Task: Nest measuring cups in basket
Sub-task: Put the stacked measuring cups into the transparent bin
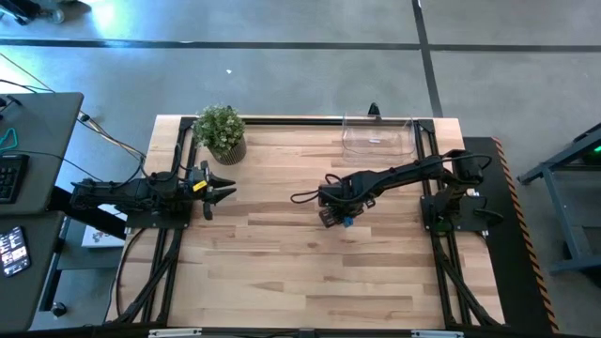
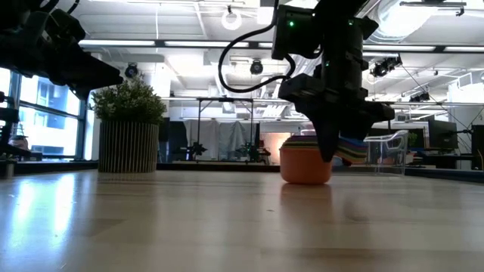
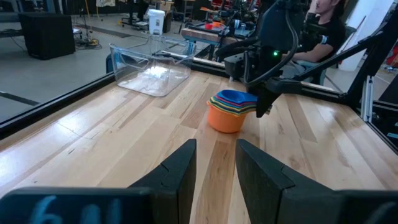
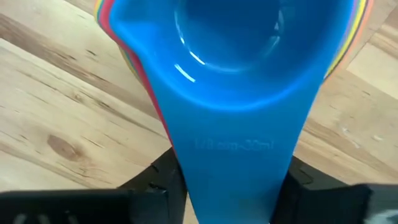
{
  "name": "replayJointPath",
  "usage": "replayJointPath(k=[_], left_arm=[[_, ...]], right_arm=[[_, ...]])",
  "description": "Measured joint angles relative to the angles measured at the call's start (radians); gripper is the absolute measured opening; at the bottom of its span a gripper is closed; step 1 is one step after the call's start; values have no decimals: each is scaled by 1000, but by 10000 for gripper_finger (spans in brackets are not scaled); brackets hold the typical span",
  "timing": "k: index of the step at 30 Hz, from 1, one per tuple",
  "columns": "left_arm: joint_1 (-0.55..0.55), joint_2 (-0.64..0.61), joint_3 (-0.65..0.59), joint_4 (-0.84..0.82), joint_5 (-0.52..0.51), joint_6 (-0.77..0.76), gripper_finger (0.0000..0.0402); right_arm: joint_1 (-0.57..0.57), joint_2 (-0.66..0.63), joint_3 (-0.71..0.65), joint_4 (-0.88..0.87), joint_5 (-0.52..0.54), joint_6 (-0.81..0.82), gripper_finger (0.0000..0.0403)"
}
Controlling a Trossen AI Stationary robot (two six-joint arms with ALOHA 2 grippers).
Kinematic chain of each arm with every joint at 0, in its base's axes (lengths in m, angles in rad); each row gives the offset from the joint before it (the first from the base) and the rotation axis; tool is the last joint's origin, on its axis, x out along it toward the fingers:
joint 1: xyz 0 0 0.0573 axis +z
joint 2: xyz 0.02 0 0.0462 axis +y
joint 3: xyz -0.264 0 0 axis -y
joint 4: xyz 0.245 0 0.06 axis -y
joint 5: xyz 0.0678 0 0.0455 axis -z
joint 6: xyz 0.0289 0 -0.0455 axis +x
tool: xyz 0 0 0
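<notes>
The measuring cups (image 3: 229,109) are nested in one stack, the orange one (image 2: 305,168) at the bottom and the blue one (image 4: 249,56) on top. The stack stands on its orange base on the wooden table, near the middle. My right gripper (image 1: 334,216) points down at the stack's handle side and is shut there. The clear basket (image 1: 378,138) stands at the table's far right, apart from the stack. My left gripper (image 3: 215,167) waits open at the table's left edge, its fingers pointing toward the stack. My right gripper pinches the blue top cup's handle (image 4: 236,163) between its two fingers, one finger on each long edge. The fingers come from above, pointing down, and lie across the handle. Whether the handles beneath are also caught, the blue one hides. The stack stands upright on the table.
A potted green plant (image 1: 222,131) stands at the table's far left, close to my left arm. Bare wood lies between the stack and the basket (image 3: 152,65). A person sits beyond the table's right side.
</notes>
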Motion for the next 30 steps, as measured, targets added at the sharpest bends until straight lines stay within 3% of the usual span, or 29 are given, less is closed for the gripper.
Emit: replayJointPath(k=[30], left_arm=[[0,0,0,0,0,0,104]], right_arm=[[0,-10,6,-1,-38,8,131]])
